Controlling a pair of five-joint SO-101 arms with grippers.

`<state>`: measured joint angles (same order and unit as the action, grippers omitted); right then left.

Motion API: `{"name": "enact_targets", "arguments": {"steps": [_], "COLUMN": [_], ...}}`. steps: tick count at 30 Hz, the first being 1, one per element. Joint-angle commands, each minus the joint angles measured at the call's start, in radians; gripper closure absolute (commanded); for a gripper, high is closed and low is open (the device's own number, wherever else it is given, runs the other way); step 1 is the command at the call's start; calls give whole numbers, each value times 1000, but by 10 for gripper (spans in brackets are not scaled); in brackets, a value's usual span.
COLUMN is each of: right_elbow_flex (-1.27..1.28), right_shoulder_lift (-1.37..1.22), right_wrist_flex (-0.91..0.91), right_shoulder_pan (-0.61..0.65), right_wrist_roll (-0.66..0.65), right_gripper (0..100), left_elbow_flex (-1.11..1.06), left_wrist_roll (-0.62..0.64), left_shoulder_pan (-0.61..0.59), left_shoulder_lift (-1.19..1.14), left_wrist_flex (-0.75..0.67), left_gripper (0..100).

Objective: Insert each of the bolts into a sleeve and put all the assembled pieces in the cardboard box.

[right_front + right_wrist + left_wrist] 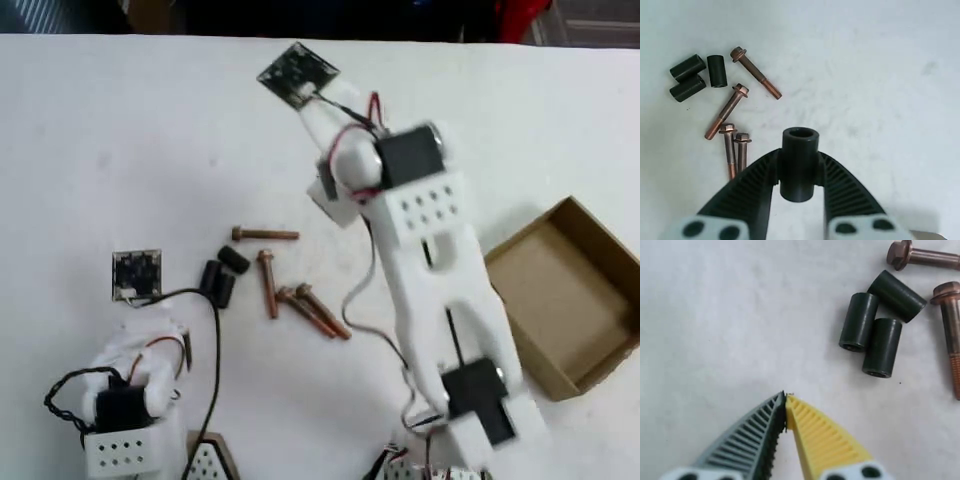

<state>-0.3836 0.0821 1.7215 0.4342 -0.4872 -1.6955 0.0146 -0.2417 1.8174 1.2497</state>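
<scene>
holds one black sleeve [800, 175] upright in the right gripper [799, 162], jaws parted just to the sleeve's width and pressing on its lower half, open bore facing up. sits just beyond the four copper-coloured bolts [268, 283], on their far right, well apart from the cardboard box [560, 300] at the right; cannot tell whether the sleeve's foot touches the table [120, 130]. rests the left gripper [785, 399] at the near left, jaws closed tip to tip on nothing, near three loose sleeves [883, 346] lying in a clump just left of the bolts.

looks like a short, rigid, light tube; cannot tell plastic from dark metal. probably smooth and round, so apt to roll when lying and to twist in ribbed jaws if pinched off-centre. best taken across the wall below the rim, as here, with the bore kept free for a bolt.

judges the bolts stiff, heavier for their length, and prone to rolling. best pinched on the shank close under the flanged head, threaded end pointing out, so the tip lines up with the bore. calls for a straight entry, since a tilted bolt would probably jam at the rim.
</scene>
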Motion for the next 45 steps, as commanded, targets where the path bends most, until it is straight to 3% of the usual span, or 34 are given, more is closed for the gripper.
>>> {"name": "enact_targets", "arguments": {"steps": [1,13,19,27,41,45], "right_elbow_flex": [97,517,829,1186,1537,1594], "right_shoulder_lift": [171,598,792,1044,1257,1279], "right_wrist_flex": [7,-111,-265,-441,-570,-627], "right_shoulder_pan": [-10,-59,-168,-179,-176,-185], "right_wrist_roll": [9,9,9,9,9,89], "right_gripper": [981,981,981,981,981,981], "left_elbow_flex": [2,2,2,2,175,295], "left_wrist_roll": [-11,-11,-11,-11,-48,-68], "left_shoulder_pan": [-4,-2,-2,-4,5,33], "left_shoulder_lift": [5,5,5,5,5,4], "left_wrist_flex": [-17,5,5,5,64,106], "left_gripper": [976,976,976,977,979,979]}}
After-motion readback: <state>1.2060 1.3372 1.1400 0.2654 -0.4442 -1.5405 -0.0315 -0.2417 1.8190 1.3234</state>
